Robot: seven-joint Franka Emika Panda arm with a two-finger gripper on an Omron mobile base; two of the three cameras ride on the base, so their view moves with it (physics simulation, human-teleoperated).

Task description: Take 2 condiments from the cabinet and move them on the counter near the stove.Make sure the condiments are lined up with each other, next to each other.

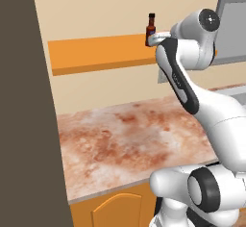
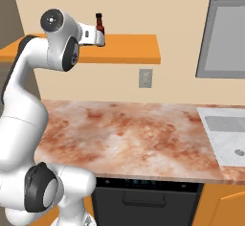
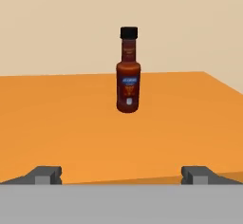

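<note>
My gripper (image 3: 121, 174) is spread wide, holding nothing, lined up level with the sauce bottle (image 3: 128, 71). The bottle stands upright on the orange shelf (image 3: 57, 118), straight ahead, not touched. Counter (image 2: 129, 134) has no condiments on it, so by my read nothing's delivered yet. Left: grab the bottle, carry it down, then the second condiment beside it.

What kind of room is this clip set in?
A rendered home kitchen, most likely: a mottled marble-like counter over orange cupboard fronts, a sink at its right end, and a sauce bottle standing upright on an open orange wall shelf.
</note>
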